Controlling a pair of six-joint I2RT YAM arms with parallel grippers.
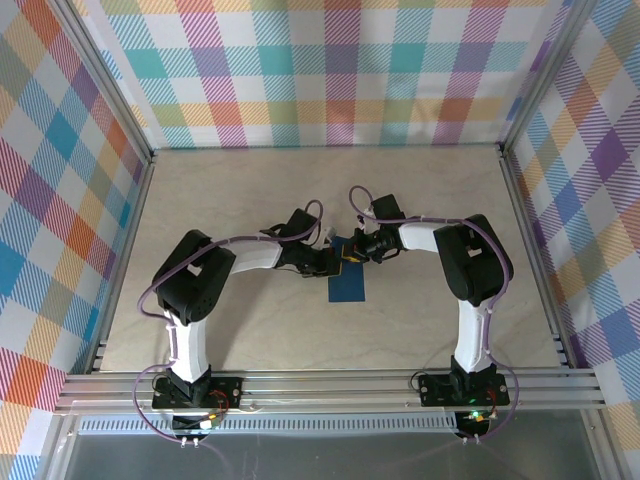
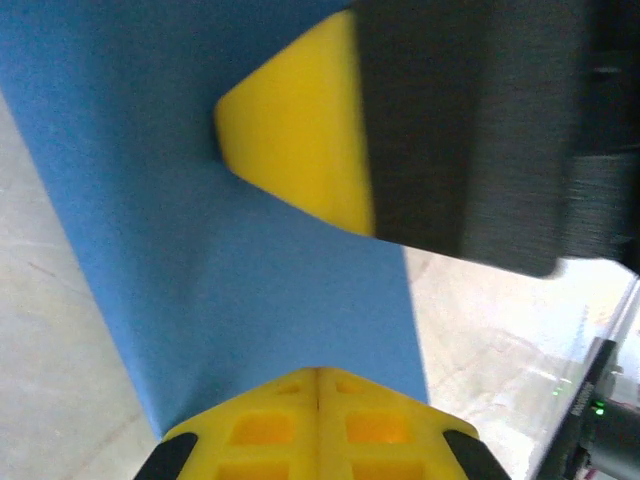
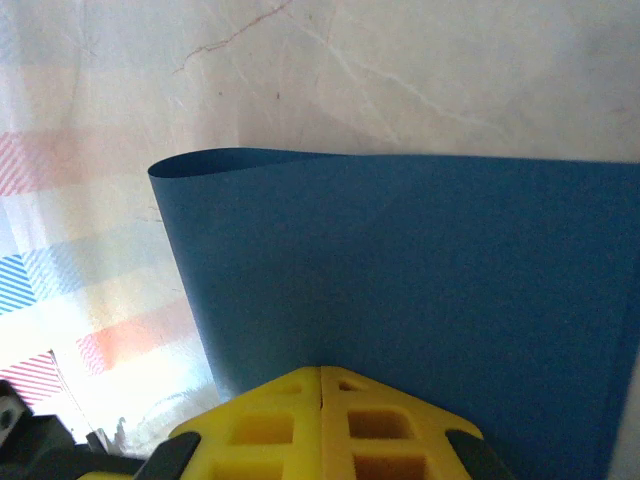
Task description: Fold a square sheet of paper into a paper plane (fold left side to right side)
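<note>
Top external view: the dark-blue paper sheet (image 1: 347,288) lies mid-worktop (image 1: 250,200), doubled over on itself, with the left hand (image 1: 338,265) and right hand (image 1: 356,254) each shut over its upper face, apparently holding both layers aligned for creasing.

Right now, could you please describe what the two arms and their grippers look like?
Both the left arm and right arm have white links between bulky black joint housings, with a lilac cable looping along each. The left gripper and right gripper have bright yellow moulded fingers with square recesses, on black bodies.
</note>
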